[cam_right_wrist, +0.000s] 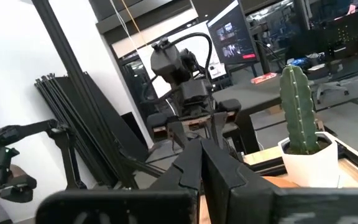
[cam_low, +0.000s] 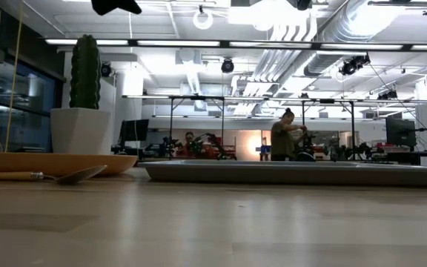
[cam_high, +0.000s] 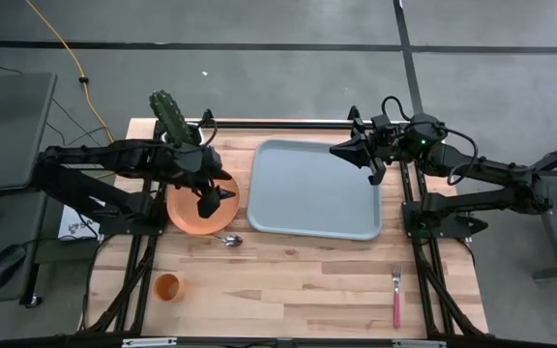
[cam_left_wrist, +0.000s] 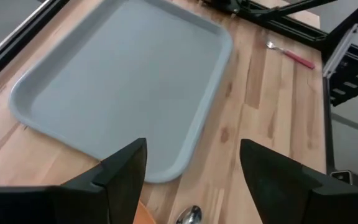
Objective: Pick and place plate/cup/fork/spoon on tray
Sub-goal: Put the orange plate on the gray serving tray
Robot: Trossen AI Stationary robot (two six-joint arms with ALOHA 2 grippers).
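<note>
— Dark fingers of the left gripper (cam_left_wrist: 191, 180) fill the near edge of its wrist view, spread wide with bare wood and a corner of the tray (cam_high: 314, 188) between them. Holding anything?

— Nothing. From above, that gripper hangs over the orange plate's (cam_high: 194, 215) tray-side edge, jaws apart, not yet on it.

— How would the plate handle?

— Probably light, stiff plastic, smooth enough to slip. Its shallow rim is the only place to grip, so I'd pinch the edge nearest the tray.

— And the rest?

— The spoon (cam_high: 229, 240) lies just beside the plate, bowl toward the tray. The cup (cam_high: 167, 287) stands near the front left, the pink-handled fork (cam_high: 395, 296) front right; both thin utensils look awkward to lift off flat wood.

— Right arm?

— The right gripper (cam_high: 341, 150) waits above the tray's far right corner, fingers pressed together, empty. The cactus pot (cam_high: 170, 121) sits behind the plate.
</note>
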